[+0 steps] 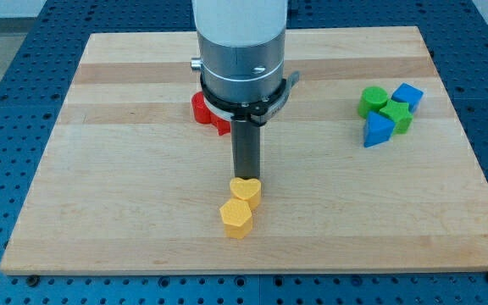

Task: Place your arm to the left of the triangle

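Blue triangle [378, 130]: a small rigid wedge, probably light and easily slid; no hold needed, only the clear board on its left. It lies well to the view's right of my tip [245, 178], touching green blocks [385, 106]. My tip has no jaws, holds nothing, and touches the yellow heart [246, 190].

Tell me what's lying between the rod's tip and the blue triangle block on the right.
Nothing: in the camera view, the board between my tip, just above the yellow heart, and the blue triangle is bare wood. The green blocks lie beyond the triangle.
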You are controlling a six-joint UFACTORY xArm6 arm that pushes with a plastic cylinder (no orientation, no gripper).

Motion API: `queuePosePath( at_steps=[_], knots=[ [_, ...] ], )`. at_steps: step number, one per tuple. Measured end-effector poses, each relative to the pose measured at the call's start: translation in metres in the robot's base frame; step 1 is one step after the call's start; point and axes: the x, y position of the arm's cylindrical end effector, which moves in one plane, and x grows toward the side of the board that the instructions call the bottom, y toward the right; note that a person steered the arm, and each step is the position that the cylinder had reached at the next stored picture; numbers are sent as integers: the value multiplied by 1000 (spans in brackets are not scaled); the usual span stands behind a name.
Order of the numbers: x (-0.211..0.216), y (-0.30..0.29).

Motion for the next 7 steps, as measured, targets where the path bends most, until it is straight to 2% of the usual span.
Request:
queuePosePath(
  at_steps=[1, 4, 7],
  knots=[
    [-4, 2],
    [-13, 79],
    [-13, 119]
  ],
)
